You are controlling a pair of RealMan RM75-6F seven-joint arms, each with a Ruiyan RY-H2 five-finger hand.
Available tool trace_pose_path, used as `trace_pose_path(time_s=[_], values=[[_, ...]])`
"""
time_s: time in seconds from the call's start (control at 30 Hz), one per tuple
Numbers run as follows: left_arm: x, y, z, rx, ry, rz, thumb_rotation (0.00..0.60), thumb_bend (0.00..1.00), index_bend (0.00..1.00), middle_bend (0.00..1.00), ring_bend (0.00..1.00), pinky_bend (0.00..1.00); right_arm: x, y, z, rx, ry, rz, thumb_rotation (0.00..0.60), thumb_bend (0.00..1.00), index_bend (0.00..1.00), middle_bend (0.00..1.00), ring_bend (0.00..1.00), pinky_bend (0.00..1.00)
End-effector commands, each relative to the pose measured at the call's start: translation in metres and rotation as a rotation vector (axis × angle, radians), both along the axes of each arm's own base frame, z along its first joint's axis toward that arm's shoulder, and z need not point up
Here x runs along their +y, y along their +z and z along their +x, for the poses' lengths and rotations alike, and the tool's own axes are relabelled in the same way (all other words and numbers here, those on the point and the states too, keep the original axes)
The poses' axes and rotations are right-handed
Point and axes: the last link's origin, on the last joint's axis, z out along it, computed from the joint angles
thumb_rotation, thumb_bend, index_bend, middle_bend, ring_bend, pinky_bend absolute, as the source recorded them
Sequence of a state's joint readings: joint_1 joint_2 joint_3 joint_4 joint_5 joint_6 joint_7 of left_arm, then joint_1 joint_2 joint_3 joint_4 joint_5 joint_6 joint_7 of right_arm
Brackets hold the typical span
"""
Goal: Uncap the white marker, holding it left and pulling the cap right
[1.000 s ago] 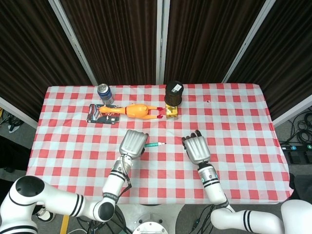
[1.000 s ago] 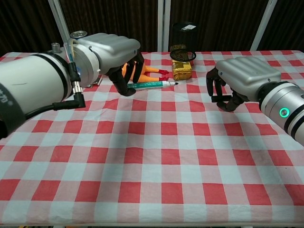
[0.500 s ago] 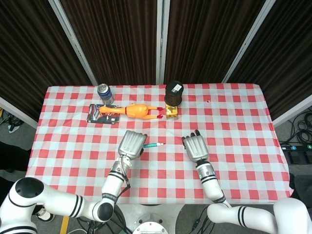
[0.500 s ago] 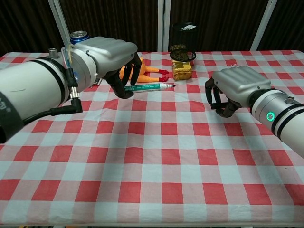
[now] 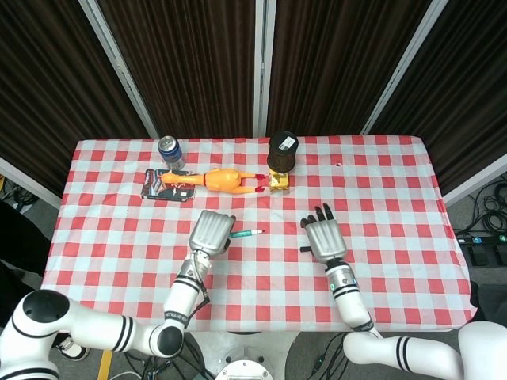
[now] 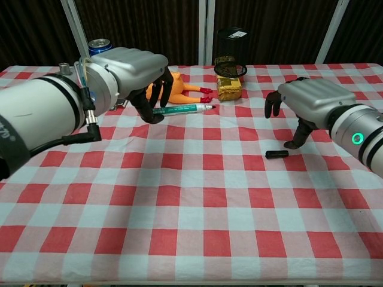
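Observation:
My left hand (image 5: 210,232) (image 6: 128,72) grips the white marker (image 5: 245,233) (image 6: 182,109) by its left end, level above the cloth, its bare tip pointing right. The black cap (image 5: 304,250) (image 6: 276,154) lies loose on the checked tablecloth, off the marker. Just above and right of the cap hovers my right hand (image 5: 325,237) (image 6: 302,98), its fingers spread and holding nothing.
Along the far side of the table stand a soda can (image 5: 169,150) (image 6: 100,45) and a black mesh cup (image 5: 282,150) (image 6: 232,39). A rubber chicken (image 5: 222,180) (image 6: 179,89), a yellow packet (image 5: 278,182) (image 6: 229,88) and a dark package (image 5: 162,186) lie there too.
My right hand's fingers have spread apart and the black cap now lies on the cloth beneath it. The left hand has shifted slightly left with the marker.

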State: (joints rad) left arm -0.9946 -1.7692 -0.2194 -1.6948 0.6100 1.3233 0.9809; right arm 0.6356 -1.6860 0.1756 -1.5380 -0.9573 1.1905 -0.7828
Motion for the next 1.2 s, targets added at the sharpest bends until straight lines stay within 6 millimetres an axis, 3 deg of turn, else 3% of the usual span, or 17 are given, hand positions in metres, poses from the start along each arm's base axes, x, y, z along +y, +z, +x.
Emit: trace_pose_path(time_s=[0.03, 0.27, 0.43, 0.67, 0.93, 1.1, 1.2], values=[[0.002, -0.004, -0.009, 0.006, 0.005, -0.007, 0.600, 0.37, 0.56, 0.57, 0.89, 0.83, 0.013, 0.040, -0.010, -0.072, 0.008, -0.107, 0.600, 0.06, 0.35, 0.31, 0.08, 0.06], [0.006, -0.025, -0.030, 0.028, -0.059, -0.037, 0.600, 0.37, 0.56, 0.57, 0.89, 0.83, 0.050, 0.110, -0.036, -0.177, 0.002, -0.276, 0.600, 0.06, 0.29, 0.30, 0.07, 0.06], [0.005, -0.041, -0.046, 0.034, -0.065, -0.070, 0.600, 0.37, 0.56, 0.57, 0.89, 0.83, 0.073, 0.132, -0.051, -0.220, -0.010, -0.324, 0.600, 0.06, 0.26, 0.29, 0.06, 0.06], [0.006, -0.056, -0.058, 0.060, -0.121, -0.088, 0.600, 0.36, 0.54, 0.56, 0.89, 0.82, 0.084, 0.129, -0.064, -0.238, -0.025, -0.319, 0.600, 0.06, 0.26, 0.29, 0.05, 0.06], [0.011, -0.051, -0.058, 0.048, -0.109, -0.079, 0.600, 0.19, 0.33, 0.38, 0.86, 0.80, 0.082, 0.123, -0.067, -0.251, -0.035, -0.303, 0.600, 0.06, 0.26, 0.27, 0.04, 0.05], [0.011, -0.037, -0.052, 0.011, -0.095, -0.052, 0.600, 0.14, 0.31, 0.34, 0.85, 0.80, 0.082, 0.123, -0.068, -0.252, -0.035, -0.310, 0.600, 0.06, 0.26, 0.27, 0.04, 0.05], [0.010, -0.012, -0.052, -0.016, -0.075, 0.016, 0.600, 0.15, 0.32, 0.35, 0.83, 0.79, 0.085, 0.126, -0.070, -0.256, -0.034, -0.317, 0.600, 0.06, 0.26, 0.27, 0.04, 0.05]])
